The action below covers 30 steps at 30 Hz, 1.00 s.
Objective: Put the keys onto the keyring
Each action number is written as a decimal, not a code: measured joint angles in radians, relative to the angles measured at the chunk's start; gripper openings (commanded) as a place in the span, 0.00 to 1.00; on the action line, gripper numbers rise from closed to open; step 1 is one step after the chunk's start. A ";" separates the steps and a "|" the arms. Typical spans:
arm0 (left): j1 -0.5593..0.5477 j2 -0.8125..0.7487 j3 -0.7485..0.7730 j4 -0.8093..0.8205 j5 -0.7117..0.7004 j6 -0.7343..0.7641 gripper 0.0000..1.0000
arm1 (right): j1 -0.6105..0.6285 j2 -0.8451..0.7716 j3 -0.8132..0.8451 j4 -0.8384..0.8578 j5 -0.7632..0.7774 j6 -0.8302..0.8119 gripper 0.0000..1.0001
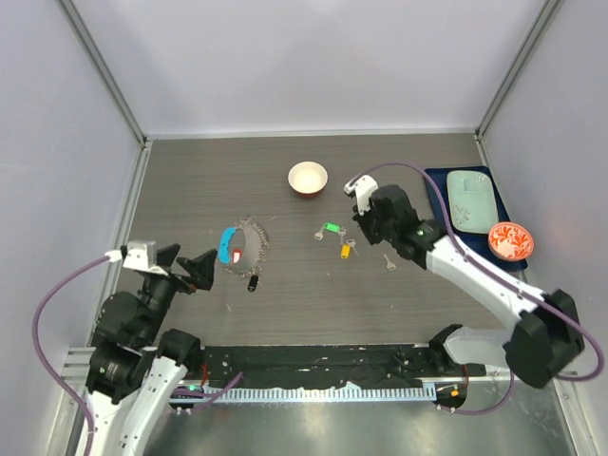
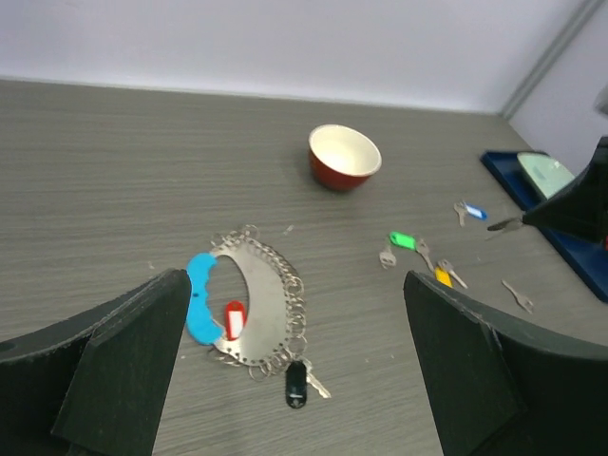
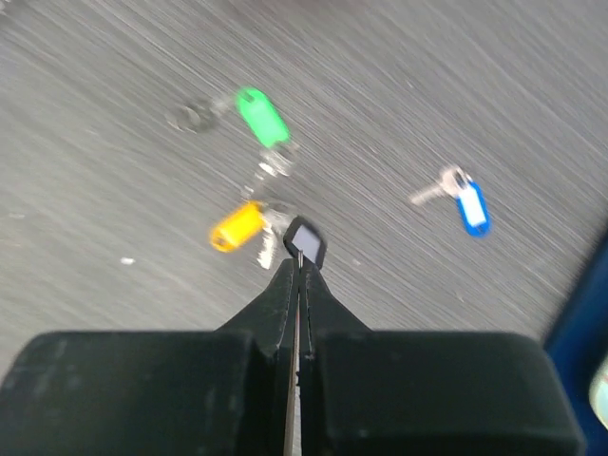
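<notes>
The keyring (image 1: 245,245) lies left of centre, a curved metal piece edged with small rings (image 2: 258,306) and bearing a blue tag (image 2: 199,296). A red tag (image 2: 234,318) and a black-tagged key (image 2: 296,383) hang on it. My left gripper (image 2: 294,281) hovers open just to the left of it, holding nothing. Loose keys lie mid-table: green (image 1: 331,228), yellow (image 1: 345,253), blue (image 3: 472,207) and a plain one (image 1: 389,261). Above them my right gripper (image 3: 299,266) is shut on a key whose black tag (image 3: 305,242) sticks out past the fingertips.
A small white bowl with a red outside (image 1: 308,178) stands behind the loose keys. At the right edge a blue tray (image 1: 442,195) carries a pale green plate (image 1: 470,199) and a red patterned bowl (image 1: 510,241). Walls enclose the table on three sides.
</notes>
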 measured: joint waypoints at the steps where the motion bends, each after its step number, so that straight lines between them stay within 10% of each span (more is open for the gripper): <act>1: 0.000 0.034 0.002 0.021 0.035 0.000 1.00 | 0.008 -0.050 -0.045 0.061 -0.037 0.014 0.01; 11: 0.000 0.459 0.077 0.139 0.370 0.022 1.00 | 0.012 -0.394 -0.446 0.681 -0.410 0.203 0.01; 24: -0.036 0.785 0.177 0.418 0.703 0.043 0.95 | 0.012 -0.267 -0.626 1.388 -0.669 0.498 0.01; 30: -0.100 0.887 0.179 0.507 0.793 0.050 0.78 | 0.012 -0.244 -0.648 1.536 -0.762 0.572 0.01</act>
